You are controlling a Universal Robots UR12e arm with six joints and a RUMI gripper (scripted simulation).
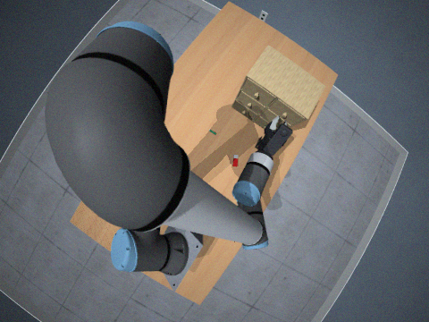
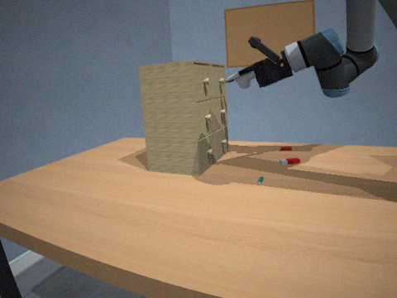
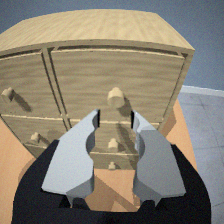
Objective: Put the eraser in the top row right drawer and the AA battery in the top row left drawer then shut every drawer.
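The wooden chest (image 1: 279,87) stands upright at the table's far end, and all its drawers look shut; it also shows in the side view (image 2: 184,117) and fills the wrist view (image 3: 100,85). My gripper (image 3: 115,111) is partly open and empty, its fingertips just short of the knob (image 3: 115,96) of the top-right drawer. In the side view the gripper (image 2: 230,79) is level with the top row. A small green battery (image 1: 213,131) (image 2: 260,180) lies on the table. A red piece with a pale end, which looks like the eraser (image 1: 235,160) (image 2: 289,161), lies near my forearm.
A second small red object (image 2: 285,148) lies farther back on the table. The top-left drawer's knob (image 3: 7,93) is at the left edge of the wrist view. The table's edge runs close beside the chest's right side.
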